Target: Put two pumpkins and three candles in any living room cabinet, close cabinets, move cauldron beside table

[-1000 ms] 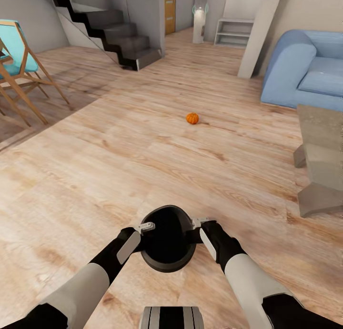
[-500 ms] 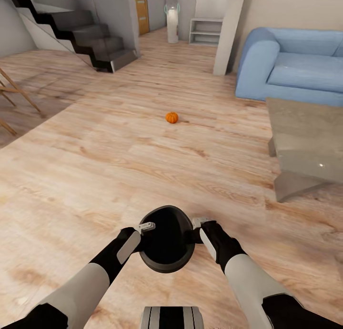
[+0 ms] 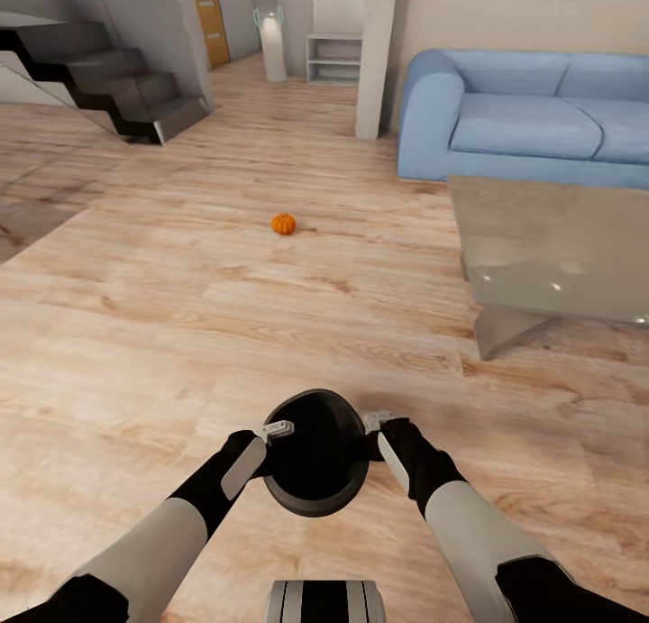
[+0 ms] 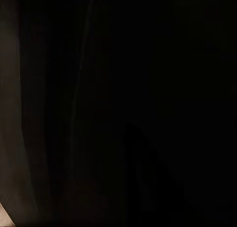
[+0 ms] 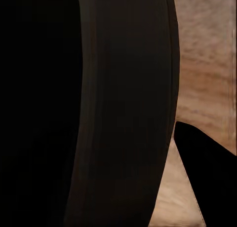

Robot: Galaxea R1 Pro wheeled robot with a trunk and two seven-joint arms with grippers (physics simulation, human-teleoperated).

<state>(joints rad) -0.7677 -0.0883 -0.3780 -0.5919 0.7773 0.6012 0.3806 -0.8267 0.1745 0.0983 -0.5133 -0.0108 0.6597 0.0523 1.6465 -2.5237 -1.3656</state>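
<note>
At six o'clock, carry: cauldron point(image 3: 315, 452) pinched between left hand point(image 3: 273, 431) and right hand point(image 3: 374, 422), each clamped on the rim, clear of the floor.
Pumpkin point(image 3: 283, 224): on the floor at twelve o'clock, well apart.
Surface point(image 3: 550, 244): at two o'clock, before the sofa point(image 3: 532, 118).
Risk: rim-only hold; slip or tilt likely on a sharp turn.
Risk: clipping the surface edge if set down blind.

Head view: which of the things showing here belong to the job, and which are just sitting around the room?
Belonging to the job:
cauldron, between left tool and right tool
pumpkin on the floor
grey table

Just there:
blue sofa
staircase
white shelf unit
</note>
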